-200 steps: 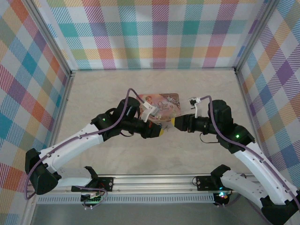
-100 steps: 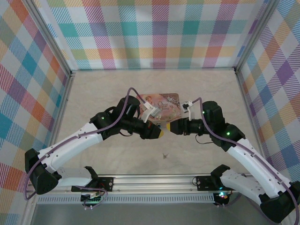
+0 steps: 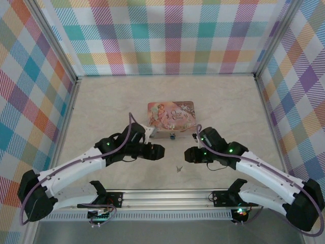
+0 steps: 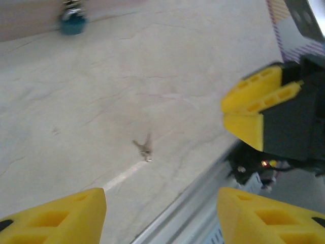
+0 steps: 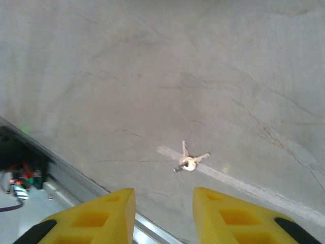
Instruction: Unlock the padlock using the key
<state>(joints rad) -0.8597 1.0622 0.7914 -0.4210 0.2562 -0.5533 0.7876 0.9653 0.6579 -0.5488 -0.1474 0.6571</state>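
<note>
Key [image 3: 179, 169] lies loose and flat on the table [image 3: 101, 112], lower centre of the top view, in neither gripper. It sits close to the aluminium rail [image 3: 167, 195] at the bottom of the frame. In the right wrist view it looks splayed, perhaps more than one blade on a ring; too small to tell.

Padlock [image 3: 172, 136] sits above it in the frame, at the lower edge of the pink tin [image 3: 171, 113]. I cannot tell whether it is hooked to the tin.

Left gripper [image 3: 160, 151]: jaws spread wide, nothing between them. Right gripper [image 3: 188, 155]: jaws apart by a narrower gap, also empty. The key lies just ahead of its fingertips [image 5: 122, 206].

Risks as I judge them:
- Thin key on a hard surface: blunt yellow tips may skid it towards the rail rather than lift it.
- A pinch on the blade end would leave nothing to insert.
- The padlock is tiny; unless braced, it may slide or turn under the key.
- Both grippers work close together, so a collision is possible.
</note>
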